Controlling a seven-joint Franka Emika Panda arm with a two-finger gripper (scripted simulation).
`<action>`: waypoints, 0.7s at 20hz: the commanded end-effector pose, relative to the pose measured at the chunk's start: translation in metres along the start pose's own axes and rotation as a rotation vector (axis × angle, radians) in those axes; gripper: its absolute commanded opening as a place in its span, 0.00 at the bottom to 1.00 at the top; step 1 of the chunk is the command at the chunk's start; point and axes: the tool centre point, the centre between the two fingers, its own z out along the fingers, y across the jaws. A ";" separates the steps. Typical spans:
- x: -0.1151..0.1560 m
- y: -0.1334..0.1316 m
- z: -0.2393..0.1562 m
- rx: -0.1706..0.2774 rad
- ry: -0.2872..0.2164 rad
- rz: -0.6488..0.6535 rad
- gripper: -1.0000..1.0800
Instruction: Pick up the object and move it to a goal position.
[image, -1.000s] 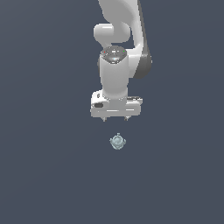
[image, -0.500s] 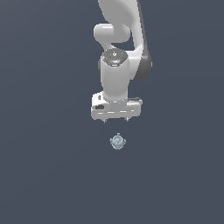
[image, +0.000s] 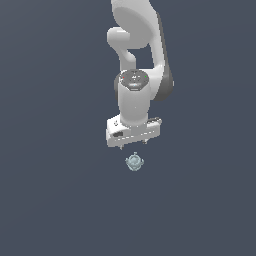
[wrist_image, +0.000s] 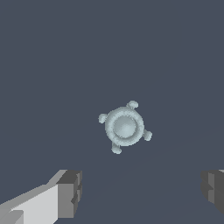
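Lower than a second ago, the white end effector (image: 133, 142) has come down until it hangs just above the tiny pale blue-grey, glassy round object (image: 134, 162), which has not shifted.

Seen in the exterior view, the white arm reaches down from the top centre of the frame, and its wide end-effector body sits slightly above the frame's middle, with the object directly beneath it and not touching it, resting on the flat dark slate-grey worktop (image: 55, 190). The wrist view shows the object (wrist_image: 124, 127) near the frame's centre as a domed disc ringed by four small knobs. Both grey-tipped fingers (wrist_image: 70, 194) stand far apart at the lower corners of that frame, so the end effector is spread wide and grips nothing.
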 end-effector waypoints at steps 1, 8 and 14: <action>0.005 0.000 0.010 -0.004 -0.006 -0.072 0.96; 0.017 0.000 0.039 -0.009 -0.022 -0.269 0.96; 0.023 -0.001 0.056 -0.009 -0.029 -0.376 0.96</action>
